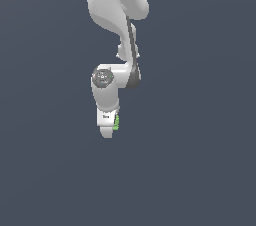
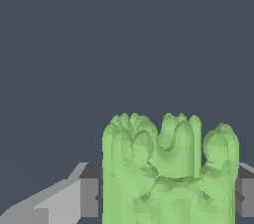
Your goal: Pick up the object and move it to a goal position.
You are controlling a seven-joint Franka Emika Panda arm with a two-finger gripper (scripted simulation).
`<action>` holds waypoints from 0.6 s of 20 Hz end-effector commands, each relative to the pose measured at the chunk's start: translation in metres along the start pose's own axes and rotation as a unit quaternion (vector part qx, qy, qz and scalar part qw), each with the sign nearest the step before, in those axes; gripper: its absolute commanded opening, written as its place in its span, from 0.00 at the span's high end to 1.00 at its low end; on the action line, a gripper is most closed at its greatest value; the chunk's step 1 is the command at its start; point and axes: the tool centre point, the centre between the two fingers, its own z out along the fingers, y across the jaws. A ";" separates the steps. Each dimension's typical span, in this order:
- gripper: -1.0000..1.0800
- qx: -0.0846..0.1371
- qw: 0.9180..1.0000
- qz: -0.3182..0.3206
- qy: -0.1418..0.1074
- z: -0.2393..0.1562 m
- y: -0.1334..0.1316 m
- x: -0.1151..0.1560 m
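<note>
The object [image 2: 168, 173] is a light-green lumpy block that fills the wrist view between my two fingers [image 2: 89, 196], whose pads press against both of its sides. In the exterior view only a thin green sliver of the object [image 1: 116, 122] shows at the side of the white hand. My gripper [image 1: 108, 131] hangs below the white arm, pointing down, shut on the object, with nothing visibly beneath it.
Everything around the arm is a flat dark blue-grey background in both views. No table edge, container or other thing shows.
</note>
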 end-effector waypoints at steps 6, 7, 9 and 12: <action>1.00 0.000 1.000 0.000 0.000 -0.027 -0.003 -0.010; 1.00 0.000 1.000 0.000 0.000 -0.033 -0.003 -0.012; 1.00 0.000 1.000 0.000 0.000 -0.048 -0.005 -0.016; 1.00 0.000 1.000 0.000 0.000 -0.074 -0.007 -0.026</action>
